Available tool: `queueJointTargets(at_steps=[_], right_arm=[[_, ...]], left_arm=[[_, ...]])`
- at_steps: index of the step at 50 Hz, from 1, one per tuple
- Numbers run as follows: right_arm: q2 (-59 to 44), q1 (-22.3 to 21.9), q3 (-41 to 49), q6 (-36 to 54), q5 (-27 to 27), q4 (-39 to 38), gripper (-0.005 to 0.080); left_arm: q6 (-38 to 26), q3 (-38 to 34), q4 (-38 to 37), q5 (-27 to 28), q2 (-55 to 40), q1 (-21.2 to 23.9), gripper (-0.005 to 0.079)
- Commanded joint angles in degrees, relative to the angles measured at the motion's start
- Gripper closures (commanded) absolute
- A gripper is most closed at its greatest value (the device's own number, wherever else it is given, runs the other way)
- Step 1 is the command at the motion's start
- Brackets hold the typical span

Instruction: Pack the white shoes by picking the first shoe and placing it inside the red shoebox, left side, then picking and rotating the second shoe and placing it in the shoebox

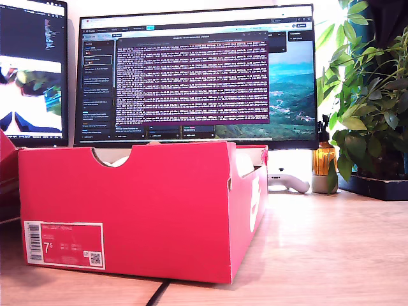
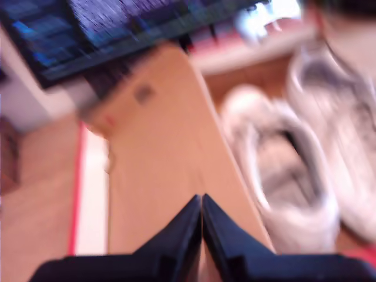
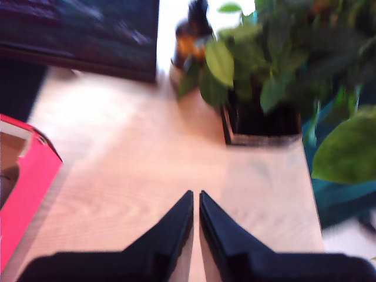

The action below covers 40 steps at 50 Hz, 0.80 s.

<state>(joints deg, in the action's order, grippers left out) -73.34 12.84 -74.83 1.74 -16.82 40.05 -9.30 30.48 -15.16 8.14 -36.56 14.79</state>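
The red shoebox (image 1: 134, 204) stands open on the wooden table at the exterior view's left, its notched end rim and "7.5" label facing the camera. Something white shows through the notch. Neither arm appears in the exterior view. The first wrist view is blurred. In it the two white shoes (image 2: 282, 176) (image 2: 341, 135) lie side by side, openings up, with red edges around them, seemingly inside the box. My first gripper (image 2: 201, 197) is shut and empty, above a brown cardboard panel (image 2: 164, 141) beside the shoes. My second gripper (image 3: 195, 192) is shut and empty over bare table, apart from the shoebox corner (image 3: 23, 176).
Two monitors (image 1: 191, 76) stand behind the box. A potted plant (image 1: 373, 95), an amber bottle (image 1: 324, 159) and a white controller (image 1: 290, 183) sit at the exterior view's right. A dark cable (image 1: 159, 293) runs under the box's front.
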Motion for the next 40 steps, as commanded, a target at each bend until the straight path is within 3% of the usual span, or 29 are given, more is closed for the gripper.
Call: queueJointTargets(at_steps=[1, 11, 24, 35, 40], right_arm=[[1.77, 0.11, 5.92, 1.11, 0.83, -4.35, 0.0765], [8.33, 0.11, 19.23, 2.05, 3.37, -17.49, 0.0765], [12.85, -0.46, 33.94, 2.84, 3.34, -29.09, 0.0765], [14.86, -5.66, 42.12, 3.23, 3.74, -36.04, 0.0765], [16.04, -9.18, 45.2, 3.19, 6.99, -37.9, 0.0765]], left_arm=[[1.27, 0.39, 1.95, 1.07, -1.2, -1.75, 0.0761], [4.37, 0.26, 5.95, 3.5, -2.1, -5.55, 0.0761], [4.57, -3.67, 12.2, 3.34, -2.08, -5.68, 0.0761], [4.59, -7.69, 17.07, 1.95, -2.01, -5.68, 0.0761], [4.55, -8.48, 17.53, 1.86, -2.01, -5.95, 0.0761]])
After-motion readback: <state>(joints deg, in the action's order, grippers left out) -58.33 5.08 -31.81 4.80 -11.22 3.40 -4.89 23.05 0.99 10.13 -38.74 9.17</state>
